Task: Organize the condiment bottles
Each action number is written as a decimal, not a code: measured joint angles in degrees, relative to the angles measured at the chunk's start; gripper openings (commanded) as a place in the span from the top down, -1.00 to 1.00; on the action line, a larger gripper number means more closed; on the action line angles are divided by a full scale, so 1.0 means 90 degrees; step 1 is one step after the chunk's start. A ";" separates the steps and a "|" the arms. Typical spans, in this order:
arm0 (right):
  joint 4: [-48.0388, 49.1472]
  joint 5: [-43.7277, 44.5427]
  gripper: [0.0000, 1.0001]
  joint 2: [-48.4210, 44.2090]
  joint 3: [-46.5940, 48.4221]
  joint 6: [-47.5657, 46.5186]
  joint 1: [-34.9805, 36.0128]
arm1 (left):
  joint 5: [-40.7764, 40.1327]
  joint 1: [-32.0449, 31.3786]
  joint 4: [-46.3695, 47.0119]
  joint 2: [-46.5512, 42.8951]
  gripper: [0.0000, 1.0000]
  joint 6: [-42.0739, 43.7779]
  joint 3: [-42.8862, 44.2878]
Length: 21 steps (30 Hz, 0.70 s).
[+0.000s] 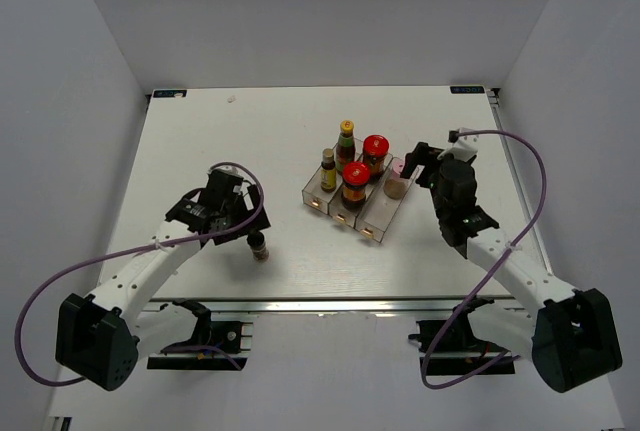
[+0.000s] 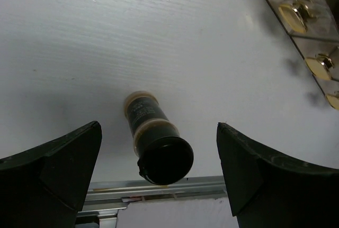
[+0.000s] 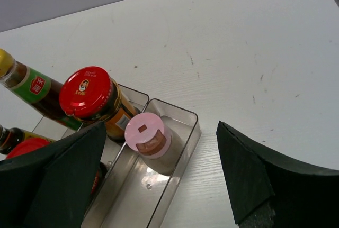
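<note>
**Desk** (image 1: pixel 200 151): white, walled on three sides, with a metal rail along the near edge.

**Tray** (image 1: pixel 377 228): one, clear plastic, three compartments, set at a slant right of centre. A gold knob sits at each compartment's near end.

**Condiment bottles:** six, all upright.
- Tall yellow-capped bottle (image 1: pixel 346 141), one – far left of the tray group.
- Small yellow-capped bottle (image 1: pixel 328 169), one – just near of the tall one, in the left part of the tray.
- Red-lidded jars, two – far jar (image 1: pixel 375 154) and near jar (image 1: pixel 355 184). They seem to share the middle compartment and crowd the pink bottle's left side.
- Pink bottle (image 3: pixel 147 133), one – far end of the right compartment.
- Black-capped bottle (image 1: pixel 259 246), one – alone on the bare desk, well left of the tray, close to the near rail.

**Left claw** (image 2: pixel 159 127): spread wide, a finger on each side of the black-capped bottle, touching nothing.

**Right claw** (image 3: pixel 161 126): spread wide above the pink bottle, gripping nothing.

**Cables:** two, purple, one looping off each arm.
</note>
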 measured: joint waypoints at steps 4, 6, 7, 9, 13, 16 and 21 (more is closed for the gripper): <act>-0.0029 0.0243 -0.79 -0.0265 -0.0199 -0.0024 0.0000 | 0.0231 -0.0134 0.0012 0.0078 -0.91 0.0100 0.0000; -0.0039 0.0384 -0.79 -0.0304 -0.0267 -0.0056 0.0000 | 0.0289 -0.0202 0.0012 0.0185 -0.89 0.0146 0.0000; -0.0044 0.0449 -0.79 -0.0304 -0.0284 -0.0070 0.0000 | 0.0308 -0.0245 0.0002 0.0240 -0.88 0.0163 0.0000; -0.0051 0.0578 -0.79 -0.0304 -0.0311 -0.0114 0.0000 | 0.0323 -0.0328 -0.0044 0.0321 -0.83 0.0192 0.0000; -0.0051 0.0714 -0.79 -0.0304 -0.0342 -0.0151 0.0000 | 0.0153 -0.0500 -0.0345 0.0459 -0.60 0.0233 0.0046; -0.0051 0.0746 -0.79 -0.0340 -0.0367 -0.0153 0.0000 | -0.0010 -0.0631 -0.0495 0.0537 -0.39 0.0238 0.0138; -0.0049 0.0852 -0.79 -0.0474 -0.0410 -0.0155 0.0000 | -0.0338 -0.0952 -0.0726 0.0729 0.10 0.0231 0.0442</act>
